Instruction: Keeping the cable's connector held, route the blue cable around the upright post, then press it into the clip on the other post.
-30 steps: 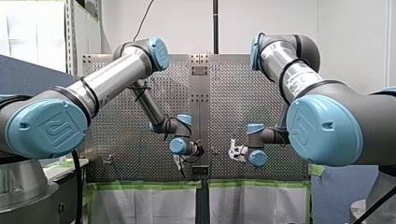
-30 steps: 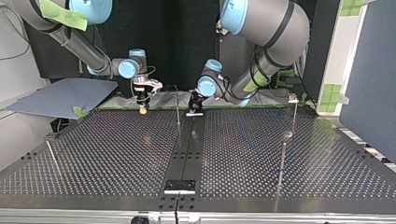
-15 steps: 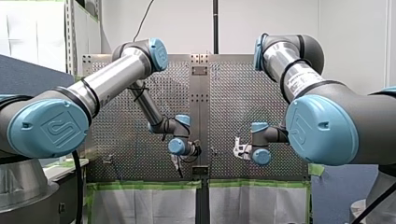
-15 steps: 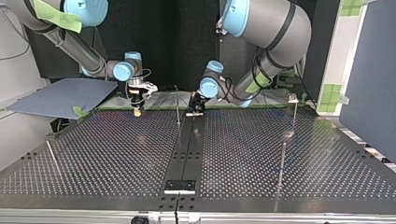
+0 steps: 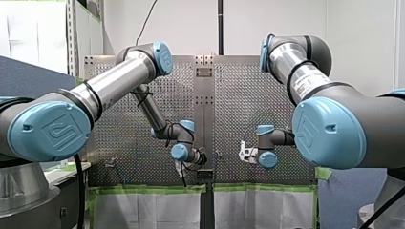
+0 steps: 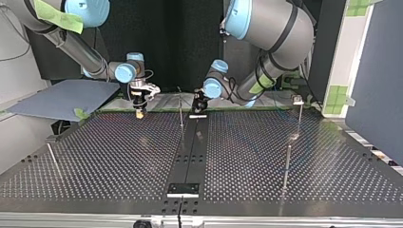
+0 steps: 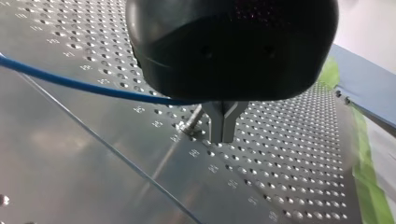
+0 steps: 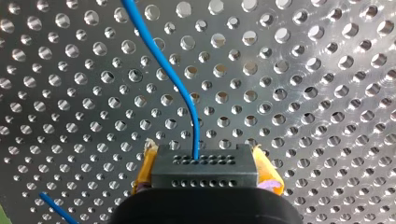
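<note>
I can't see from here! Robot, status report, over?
Right gripper shut on connector. Left gripper shut on blue cable. Thin post between them.

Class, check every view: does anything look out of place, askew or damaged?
Nothing stands out. My right pincer grips the black connector squarely between its yellow pads, the blue cable leaves it in a smooth curve, and my left pincer is shut on that cable.

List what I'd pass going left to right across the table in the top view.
A slanted thin metal rod → my right pincer, yellow-padded, shut on the black connector block → thin upright metal post → my left black pincer → tall metal post topped with a clip.
</note>
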Robot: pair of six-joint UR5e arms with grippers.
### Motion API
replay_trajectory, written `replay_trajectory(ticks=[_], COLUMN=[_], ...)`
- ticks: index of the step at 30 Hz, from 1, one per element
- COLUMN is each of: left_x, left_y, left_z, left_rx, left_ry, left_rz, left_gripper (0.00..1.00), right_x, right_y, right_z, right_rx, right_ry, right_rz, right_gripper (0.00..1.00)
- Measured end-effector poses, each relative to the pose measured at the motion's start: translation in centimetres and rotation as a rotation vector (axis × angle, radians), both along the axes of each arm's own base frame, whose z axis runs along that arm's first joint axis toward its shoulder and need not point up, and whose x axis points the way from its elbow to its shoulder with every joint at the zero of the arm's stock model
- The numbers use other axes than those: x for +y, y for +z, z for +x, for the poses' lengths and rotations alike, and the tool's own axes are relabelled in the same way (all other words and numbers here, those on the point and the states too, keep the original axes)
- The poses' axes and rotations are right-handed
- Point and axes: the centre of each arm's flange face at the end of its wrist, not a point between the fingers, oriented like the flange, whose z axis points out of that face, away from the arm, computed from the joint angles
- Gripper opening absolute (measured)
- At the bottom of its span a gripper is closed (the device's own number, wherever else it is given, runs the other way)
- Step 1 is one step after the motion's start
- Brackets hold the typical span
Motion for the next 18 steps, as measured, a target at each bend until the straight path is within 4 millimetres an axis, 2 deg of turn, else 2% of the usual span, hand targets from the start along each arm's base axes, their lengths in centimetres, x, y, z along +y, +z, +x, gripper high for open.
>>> replay_trajectory(ticks=[18], left_x=[0.2], left_y=[-0.3], left_z=[-0.1], left_rx=[0.014], left_ry=[-0.013], left_rz=[0.004], left_gripper=[0.0], right_x=[-0.4], right_y=[-0.6], right_z=[-1.1], right_rx=[0.003], right_ry=[-0.02], right_rz=[0.013], right_gripper=[0.0])
